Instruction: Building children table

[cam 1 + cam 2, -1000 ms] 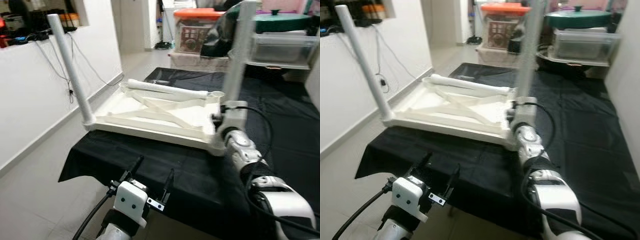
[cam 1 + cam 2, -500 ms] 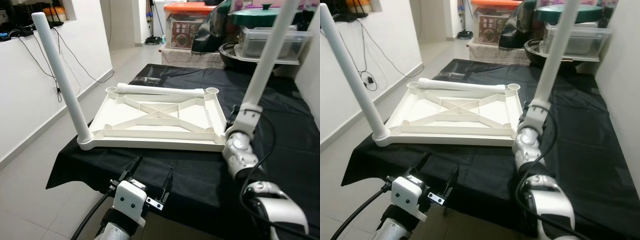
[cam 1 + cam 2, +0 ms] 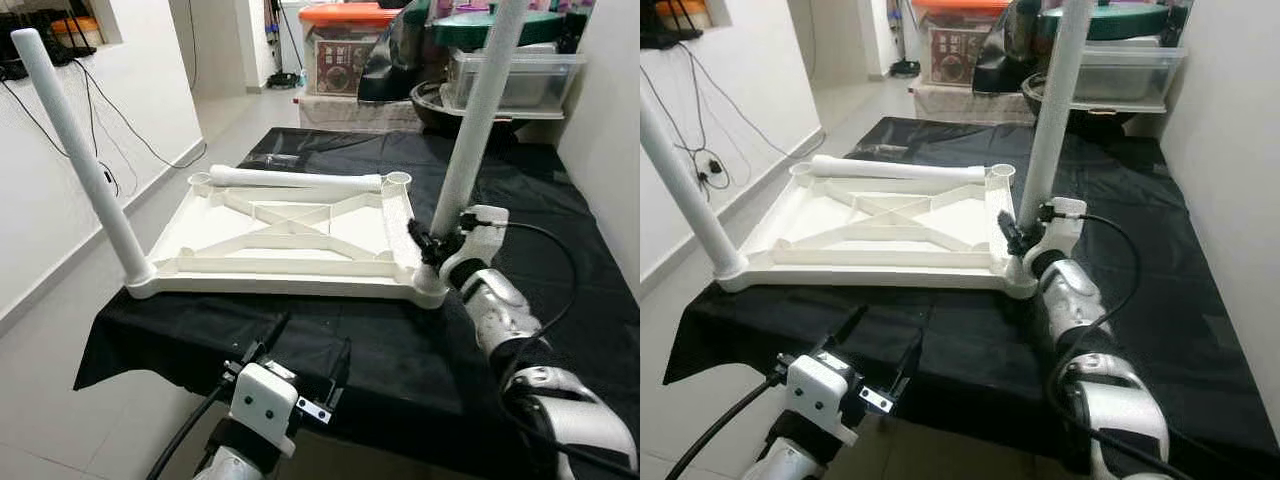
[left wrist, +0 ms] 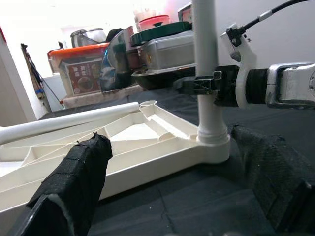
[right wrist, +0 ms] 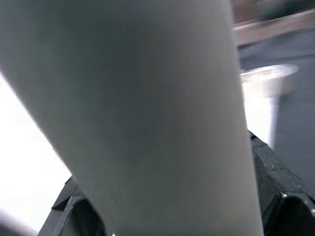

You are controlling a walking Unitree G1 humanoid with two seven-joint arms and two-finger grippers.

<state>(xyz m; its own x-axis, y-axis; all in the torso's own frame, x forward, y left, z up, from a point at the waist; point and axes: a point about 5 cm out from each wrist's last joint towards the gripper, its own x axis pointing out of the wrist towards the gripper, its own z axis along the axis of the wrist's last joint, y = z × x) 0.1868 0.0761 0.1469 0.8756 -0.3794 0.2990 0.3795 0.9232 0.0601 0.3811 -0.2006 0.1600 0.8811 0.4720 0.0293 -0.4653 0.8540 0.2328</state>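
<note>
Two white legs stand upright in the near corner sockets of the upturned white tabletop (image 3: 290, 235), which lies ribs-up on the black-covered table (image 3: 400, 350) in the middle of the frame. The left leg (image 3: 80, 160) rises at the left of the frame, tilted slightly toward the upper left. The right leg (image 3: 478, 110) rises right of centre and runs off the top edge of the frame, tilted slightly to the right. The right claw (image 3: 432, 246) is clamped on the right leg low down, just above its socket; the left wrist view confirms black fingers (image 4: 197, 84) pressed against the leg. A third leg (image 3: 295, 179) lies flat across the far edge of the tabletop, between the two far sockets, both of which are unfilled.

The left claw (image 3: 305, 352) sits at the bottom of the frame, at the near edge of the table, its fingers spread apart with nothing between them.

At the top of the frame, beyond the table, stand an orange-lidded storage box (image 3: 345, 45), a clear plastic bin (image 3: 515, 80) and a green lid (image 3: 545, 22). Black cables (image 3: 130, 120) hang on the white wall in the upper left.
</note>
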